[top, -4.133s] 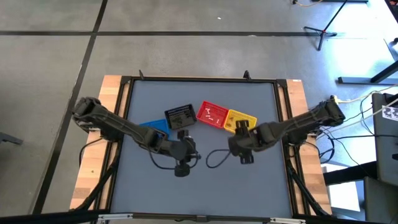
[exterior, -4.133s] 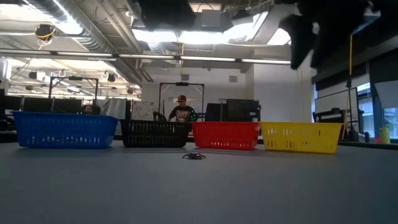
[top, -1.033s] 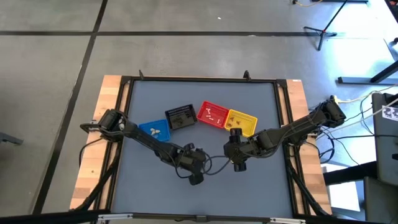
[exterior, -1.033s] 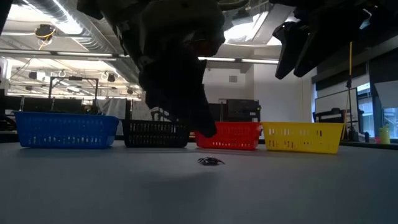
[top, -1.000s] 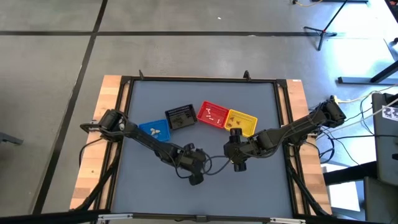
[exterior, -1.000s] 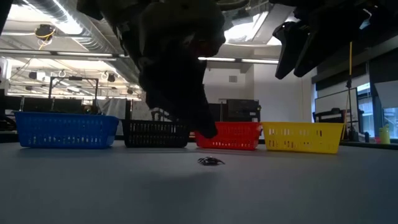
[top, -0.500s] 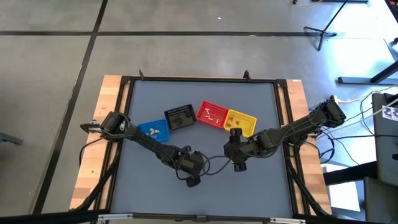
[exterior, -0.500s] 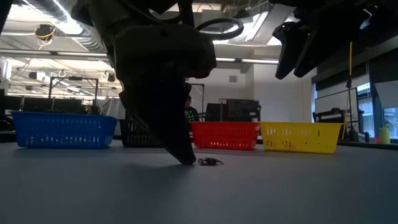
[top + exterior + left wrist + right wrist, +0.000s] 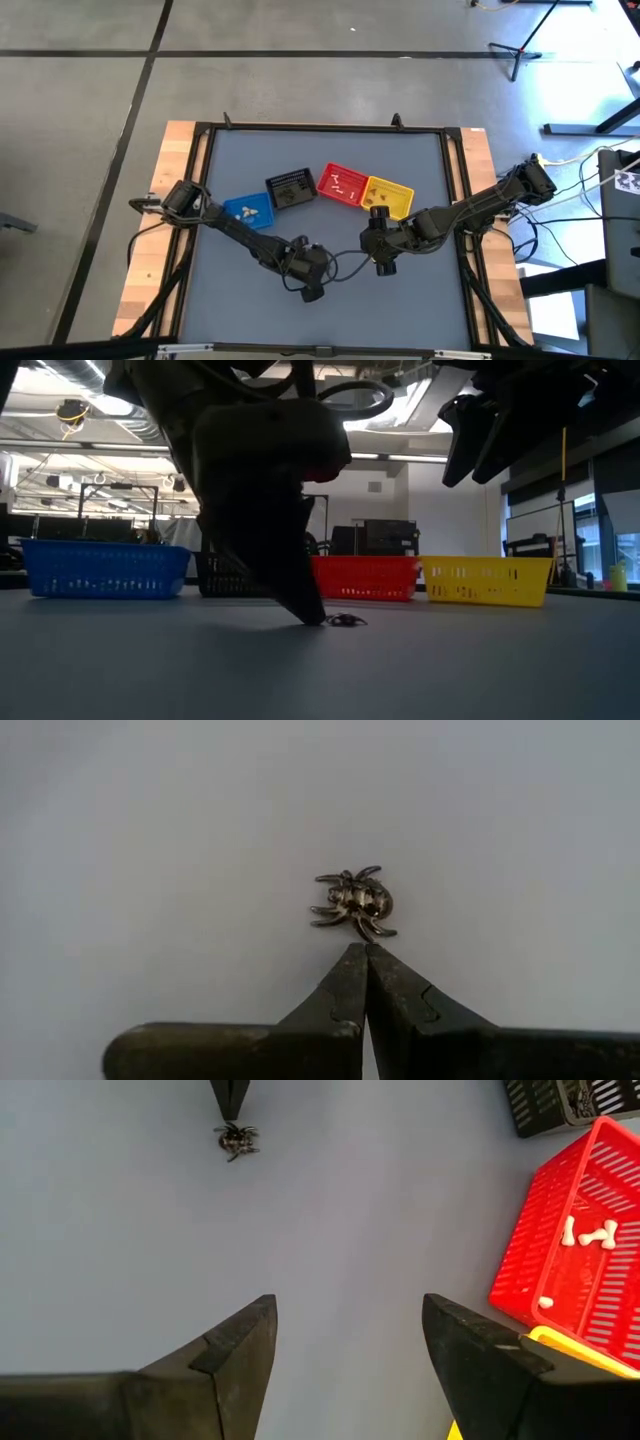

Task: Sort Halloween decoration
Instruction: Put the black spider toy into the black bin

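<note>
From above, four baskets sit in a row mid-table: blue basket point(image 9: 247, 211) with pale trinkets, black basket point(image 9: 291, 187), red basket point(image 9: 341, 183) with white bones, yellow basket point(image 9: 388, 194). The table's near edge lies bare.

At table height, the left gripper point(image 9: 314, 616) touches down just beside a dark spider point(image 9: 346, 620).

Left wrist: fingers pressed together, tips beside the spider point(image 9: 354, 903).

Right wrist: the right gripper point(image 9: 345, 1355) hangs spread wide — holding nothing. No writing is legible.

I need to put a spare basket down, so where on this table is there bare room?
The grey table is bare along its far edge, beyond the row of blue, black, red and yellow plastic baskets, and along its near edge. The middle is crowded: both grippers work there, and a small dark spider trinket lies at the shut left gripper.
</note>
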Robot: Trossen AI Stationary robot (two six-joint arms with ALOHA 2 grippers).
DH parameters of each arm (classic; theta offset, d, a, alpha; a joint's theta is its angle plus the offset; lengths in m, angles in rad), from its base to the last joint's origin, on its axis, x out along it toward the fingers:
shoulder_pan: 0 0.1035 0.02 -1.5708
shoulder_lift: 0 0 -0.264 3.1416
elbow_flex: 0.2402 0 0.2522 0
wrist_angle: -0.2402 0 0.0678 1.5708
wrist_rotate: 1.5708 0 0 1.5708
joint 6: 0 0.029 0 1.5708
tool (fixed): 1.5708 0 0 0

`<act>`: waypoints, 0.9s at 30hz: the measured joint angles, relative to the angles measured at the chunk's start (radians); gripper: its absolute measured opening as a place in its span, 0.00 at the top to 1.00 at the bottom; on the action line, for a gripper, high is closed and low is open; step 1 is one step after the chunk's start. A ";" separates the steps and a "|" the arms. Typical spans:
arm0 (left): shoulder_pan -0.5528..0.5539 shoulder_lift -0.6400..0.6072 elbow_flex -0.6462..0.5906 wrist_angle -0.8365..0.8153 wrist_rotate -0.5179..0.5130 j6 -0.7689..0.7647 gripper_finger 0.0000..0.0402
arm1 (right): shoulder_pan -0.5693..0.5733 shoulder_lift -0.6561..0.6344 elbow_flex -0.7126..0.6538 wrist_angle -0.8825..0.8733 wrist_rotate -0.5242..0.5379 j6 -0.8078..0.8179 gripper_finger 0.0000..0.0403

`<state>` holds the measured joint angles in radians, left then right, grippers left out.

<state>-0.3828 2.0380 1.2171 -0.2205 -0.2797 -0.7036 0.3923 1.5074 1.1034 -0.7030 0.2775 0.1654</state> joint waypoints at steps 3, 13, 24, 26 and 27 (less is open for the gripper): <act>0.007 0.003 -0.001 0.038 -0.015 0.014 1.00 | 0.000 0.000 0.000 0.000 0.000 0.000 0.38; 0.072 0.007 -0.001 0.241 -0.062 0.076 1.00 | 0.000 0.000 0.000 0.001 0.000 -0.007 0.38; 0.105 -0.001 -0.001 0.270 0.105 0.157 1.00 | 0.000 0.005 0.000 0.006 -0.008 -0.015 0.38; 0.101 -0.001 0.000 0.272 0.134 0.201 1.00 | 0.000 0.007 0.000 0.006 -0.008 -0.015 0.38; 0.099 -0.002 0.000 0.273 0.138 0.221 1.00 | 0.000 0.011 0.000 0.009 -0.008 -0.015 0.38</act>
<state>-0.2835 2.0361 1.2167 0.0525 -0.1421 -0.4831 0.3923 1.5187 1.1034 -0.6936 0.2692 0.1505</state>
